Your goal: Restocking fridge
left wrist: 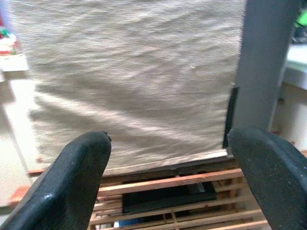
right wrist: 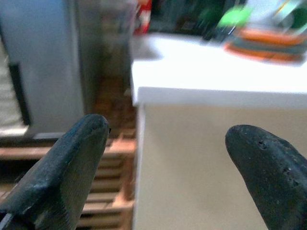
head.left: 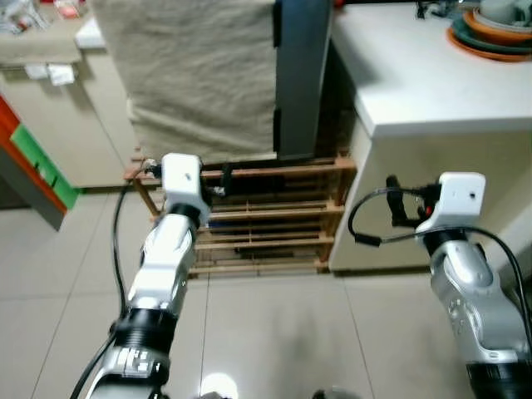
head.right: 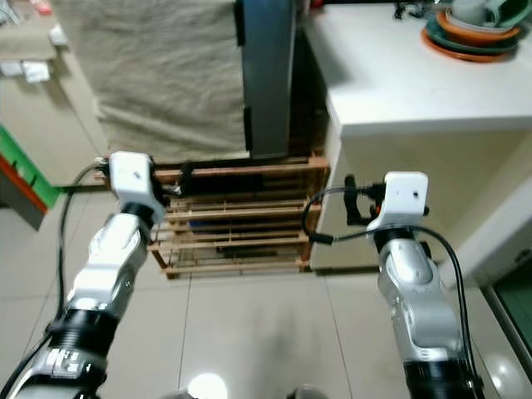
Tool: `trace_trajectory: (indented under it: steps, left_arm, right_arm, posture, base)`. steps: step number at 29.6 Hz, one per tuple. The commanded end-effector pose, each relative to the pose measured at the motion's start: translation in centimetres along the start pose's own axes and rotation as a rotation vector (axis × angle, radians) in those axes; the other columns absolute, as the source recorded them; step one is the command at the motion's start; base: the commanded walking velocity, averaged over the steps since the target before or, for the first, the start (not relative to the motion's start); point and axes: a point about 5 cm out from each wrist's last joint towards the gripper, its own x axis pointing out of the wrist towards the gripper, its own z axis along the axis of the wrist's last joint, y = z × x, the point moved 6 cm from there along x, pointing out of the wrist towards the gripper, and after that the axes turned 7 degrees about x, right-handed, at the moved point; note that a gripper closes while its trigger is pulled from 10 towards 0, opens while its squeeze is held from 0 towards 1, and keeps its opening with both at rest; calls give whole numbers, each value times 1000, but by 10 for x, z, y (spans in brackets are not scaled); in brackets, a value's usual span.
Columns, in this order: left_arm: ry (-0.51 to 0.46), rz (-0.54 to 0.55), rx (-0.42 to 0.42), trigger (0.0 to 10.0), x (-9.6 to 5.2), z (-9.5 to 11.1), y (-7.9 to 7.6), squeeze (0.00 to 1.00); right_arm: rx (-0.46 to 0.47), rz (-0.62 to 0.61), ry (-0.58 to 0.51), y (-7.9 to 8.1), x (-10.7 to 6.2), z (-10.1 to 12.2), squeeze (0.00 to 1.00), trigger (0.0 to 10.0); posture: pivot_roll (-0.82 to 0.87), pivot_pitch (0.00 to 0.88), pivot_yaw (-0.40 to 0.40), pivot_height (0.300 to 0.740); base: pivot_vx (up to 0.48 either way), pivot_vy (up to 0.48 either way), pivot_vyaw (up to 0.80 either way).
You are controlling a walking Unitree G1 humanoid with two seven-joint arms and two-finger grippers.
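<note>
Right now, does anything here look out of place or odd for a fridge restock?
One oddity: a beige cloth drapes over the grey fridge, which stands on a wooden pallet. Both pincers, left and right, are open and empty. Nothing spilled.

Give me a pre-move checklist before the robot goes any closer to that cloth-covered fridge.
1. Left gripper open with nothing between its fingers: ok.
2. Right gripper open with nothing between its fingers: ok.
3. Item in hand for restocking: not ok, neither gripper holds anything.
4. Fridge door open: cannot tell, a beige cloth hangs over the front.
5. Wooden pallet sits low under the fridge, in front of the arms: not ok, mind it.
6. White counter close to the right arm: ok, apart.
</note>
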Motion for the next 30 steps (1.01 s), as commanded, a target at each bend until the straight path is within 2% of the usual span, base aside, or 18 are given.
trace_trajectory:
  steps: [1,2,3,5,6,9,13,16,30]
  left_arm:
    - [36,14,-21,10000,-5,-8,1,0]
    - [28,17,-17,10000,-4,-6,-1,0]
    - [-20,10,15,10000,0,7,-3,0]
    - [-32,8,24,10000,1,11,-4,0]
    - [-52,-8,37,10000,3,19,-6,0]
    - [-70,-23,38,10000,4,26,-8,0]
    - [-24,-28,-19,10000,6,20,-11,0]
    - [-18,-42,-9,10000,8,20,-16,0]
    - [-9,-59,-27,10000,15,22,-17,0]
  right_arm:
    - [-16,-38,-38,-7,-2,4,0,10000]
    - [-9,-35,-46,-6,-2,4,0,10000]
    - [13,-22,-64,-1,-3,4,0,10000]
    - [18,-19,-68,0,-3,4,0,10000]
    - [37,-31,-50,-2,-2,-2,0,10000]
    - [65,-55,-31,-6,-2,-9,0,10000]
    - [64,-55,-27,-3,-1,-12,0,10000]
    - [66,-49,-32,1,-1,-13,0,10000]
    - [70,-32,-43,8,5,-11,0,10000]
  posture:
    - [-156,0,40,740]
    - [-156,0,40,740]
    - [-156,0,40,740]
    - [-156,0,40,740]
    - [-155,0,39,740]
    - [-157,0,50,740]
    - [-161,0,61,740]
    - [-161,0,65,740]
    - [-159,0,68,740]
  base:
    - [0,0,0]
    - [0,0,0]
    - [0,0,0]
    - [0,0,0]
    - [0,0,0]
    - [0,0,0]
    - [0,0,0]
    - [0,0,0]
    - [0,0,0]
